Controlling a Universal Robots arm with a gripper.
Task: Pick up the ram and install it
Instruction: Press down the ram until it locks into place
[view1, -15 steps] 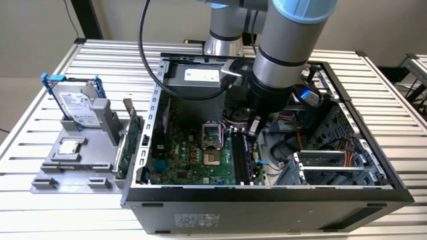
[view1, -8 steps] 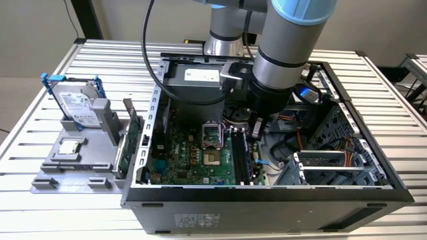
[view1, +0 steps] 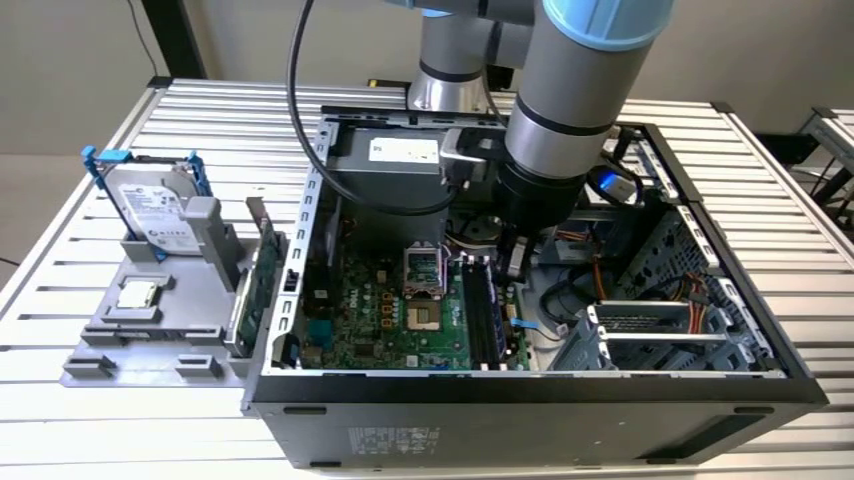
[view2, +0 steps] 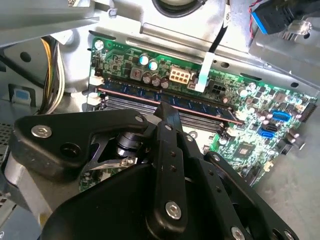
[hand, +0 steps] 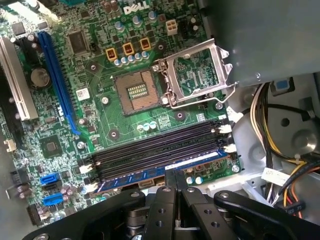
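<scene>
Starting at the exterior view's left, we see a grey parts stand (view1: 160, 330) on the slatted metal table (view1: 67, 250), carrying a silver hard drive in a blue frame (view1: 150, 208) that stands upright at its far end. A small square chip (view1: 138, 294) lies flat on the stand nearer to us. Just right of that, a green expansion card (view1: 254, 280) stands on edge against the stand, right beside the open computer case (view1: 534, 400).

Inside the case lies the green motherboard (view1: 387, 320), with its open CPU socket (view1: 422, 268) near the middle; in the first wrist view the socket (hand: 137, 92) has its metal load plate (hand: 197, 72) swung up beside it. Right of the socket run the black memory slots (view1: 483, 320). The arm (view1: 574, 90) comes down from the far side, and the gripper (view1: 515, 262) sits over the far end of those slots.

The ram (hand: 165, 169) stands on edge in the outermost slot, beside the empty black slots (hand: 155, 147); in the second wrist view the ram (view2: 165, 100) runs along the board's edge just past the fingertips. In both wrist views the fingers (hand: 172, 200) are drawn together to a narrow stance, pressed side by side with their tips at the ram's upper edge. We cannot tell whether the stick is fully seated.

Farther right are bundled cables (view1: 587, 290) and a metal drive cage (view1: 654, 335).
</scene>
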